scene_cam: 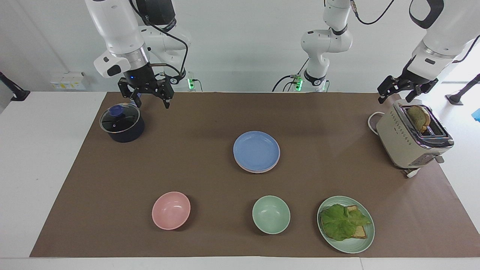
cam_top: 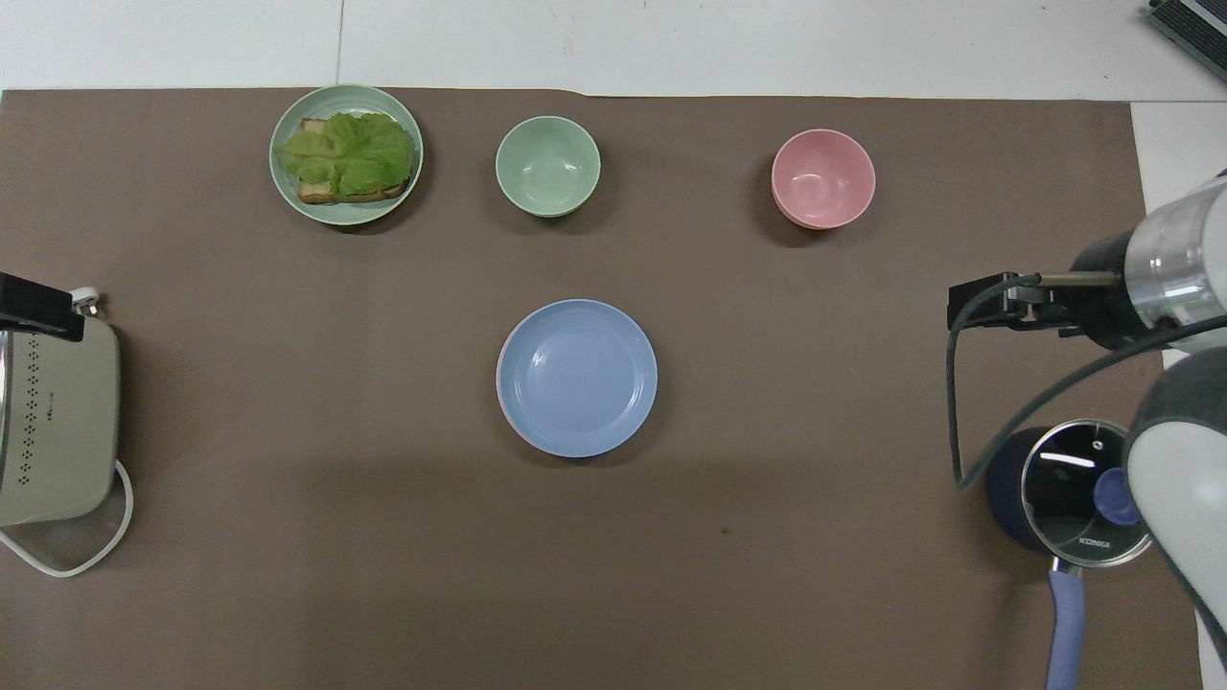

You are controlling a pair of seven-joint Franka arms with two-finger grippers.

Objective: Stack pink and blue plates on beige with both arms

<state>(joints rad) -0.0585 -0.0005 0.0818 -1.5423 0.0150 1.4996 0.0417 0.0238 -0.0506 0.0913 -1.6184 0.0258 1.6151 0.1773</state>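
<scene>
Landmark: the blue plate [scene_cam: 256, 150], lying mid-table on the brown mat [scene_cam: 210, 176].

Blue plate tops a stack. A pink plate [scene_cam: 247, 169] shows only as a thin rim under it, and a pale sliver of the beige plate [scene_cam: 262, 172] shows beneath that at the edge farther from the robots. All three sit roughly centred on one another.

Right gripper [scene_cam: 146, 94]: raised, well away from the blue plate, toward the right arm's end of the table, over the mat just beside the lidded dark pot [scene_cam: 122, 124]. Fingers spread wide, holding nothing.

Left gripper [scene_cam: 398, 91]: raised toward the left arm's end, well away from the blue plate, over the top of the toaster [scene_cam: 412, 137], which has bread in its slot. Fingers apart, nothing held.

Farther from the robots than the blue plate: a pink bowl [scene_cam: 171, 210], a green bowl [scene_cam: 271, 214], and a green plate [scene_cam: 352, 245] carrying toast with lettuce.
</scene>
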